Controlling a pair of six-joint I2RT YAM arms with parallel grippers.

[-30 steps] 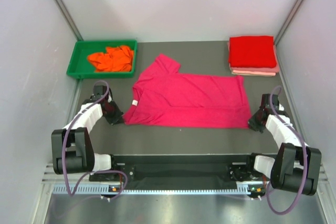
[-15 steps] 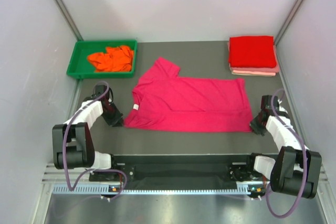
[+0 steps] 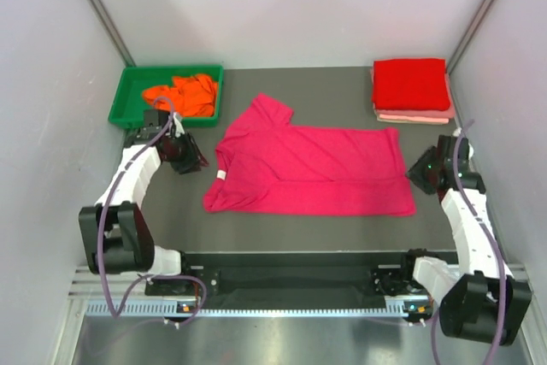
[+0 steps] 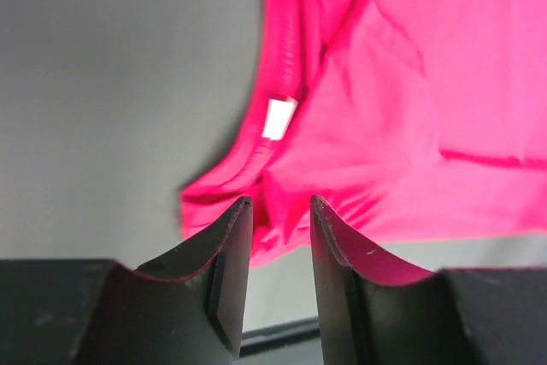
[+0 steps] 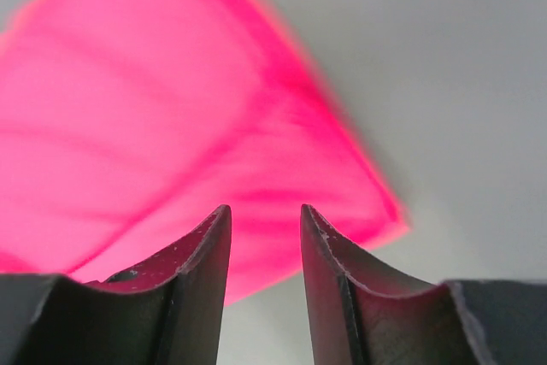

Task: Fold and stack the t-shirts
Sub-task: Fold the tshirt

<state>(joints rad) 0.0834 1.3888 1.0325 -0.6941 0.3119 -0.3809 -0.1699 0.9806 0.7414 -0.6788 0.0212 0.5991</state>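
A magenta-pink t-shirt (image 3: 312, 168) lies flat in the middle of the table, folded lengthwise, with its collar and white label (image 4: 279, 117) to the left. My left gripper (image 3: 197, 160) hovers just off the collar end, open and empty; in its wrist view (image 4: 280, 211) the shirt (image 4: 402, 100) lies beyond the tips. My right gripper (image 3: 414, 175) is open by the shirt's right hem, and its wrist view (image 5: 265, 215) shows the hem corner (image 5: 171, 126) ahead. A folded bright red t-shirt (image 3: 410, 83) lies on a pale pink one (image 3: 414, 115) at the back right. An orange t-shirt (image 3: 181, 94) lies crumpled in the tray.
The green plastic tray (image 3: 120, 102) stands at the back left, close behind my left gripper. Grey walls close in both sides and the back. The arm bases and a metal rail (image 3: 291, 305) run along the near edge.
Both grippers have opened and let go of the magenta shirt's near corners. Each has lifted and drawn back toward the far side; the shirt's near edge has settled flat.
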